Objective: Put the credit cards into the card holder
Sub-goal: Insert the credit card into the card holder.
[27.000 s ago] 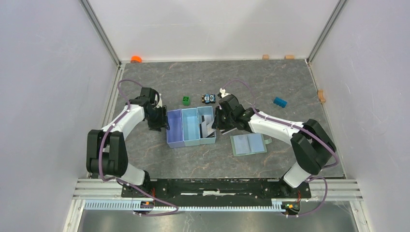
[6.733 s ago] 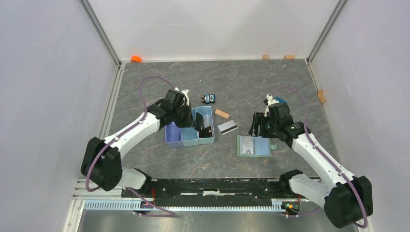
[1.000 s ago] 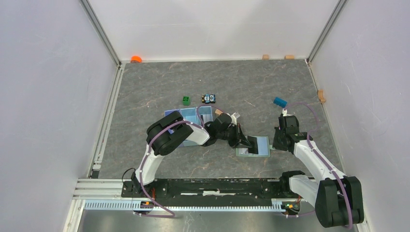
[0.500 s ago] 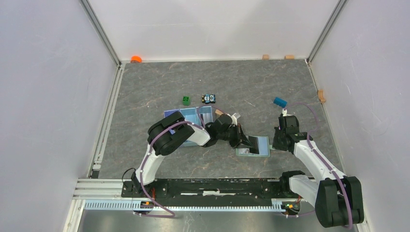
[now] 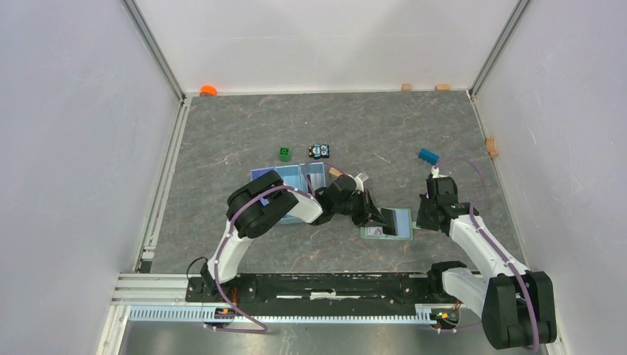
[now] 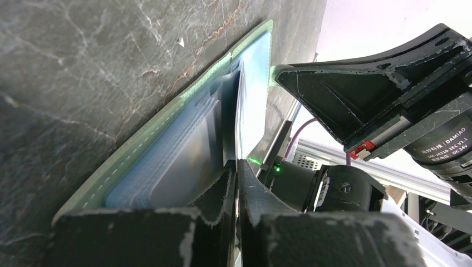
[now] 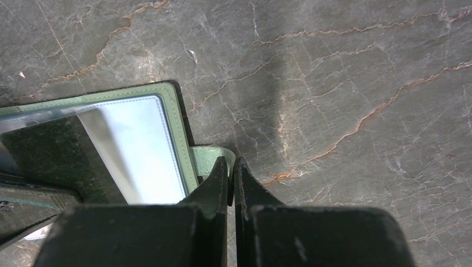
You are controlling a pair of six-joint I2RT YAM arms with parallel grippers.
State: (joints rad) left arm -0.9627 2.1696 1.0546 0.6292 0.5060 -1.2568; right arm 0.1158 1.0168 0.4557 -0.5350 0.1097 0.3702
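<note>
1. The card holder (image 5: 398,222) lies open and flat on the table, right of centre, its long axis running 9 to 3 o'clock in the overhead view.
2. A credit card (image 6: 238,122) stands on edge against the holder's pale blue slots. Its leading edge points to about 3 o'clock, straight away from the hand that carries it. How deep it sits in a slot I cannot tell.
3. The left gripper (image 6: 235,164) is pinched tight on that card's trailing edge and comes in from the holder's 9 o'clock side. It is the arm placed to push the card home.
4. What looks like a second card (image 6: 192,161) shows through a slot on the nearer half.
5. The right gripper (image 7: 230,162) is at the holder's 3 o'clock edge, clamped on the green snap tab (image 7: 207,154). To my eye it is pinning the holder so it cannot slide.
6. Nothing lies between card and slot; the risk I see is the card catching on a slot lip.
7. The light blue tray (image 5: 292,177) sits at 10 o'clock from the holder, partly hidden by the left arm. The toy car (image 5: 319,151) and green block (image 5: 285,153) are beyond it, and the blue block (image 5: 427,156) is at 1 o'clock, all well apart.
</note>
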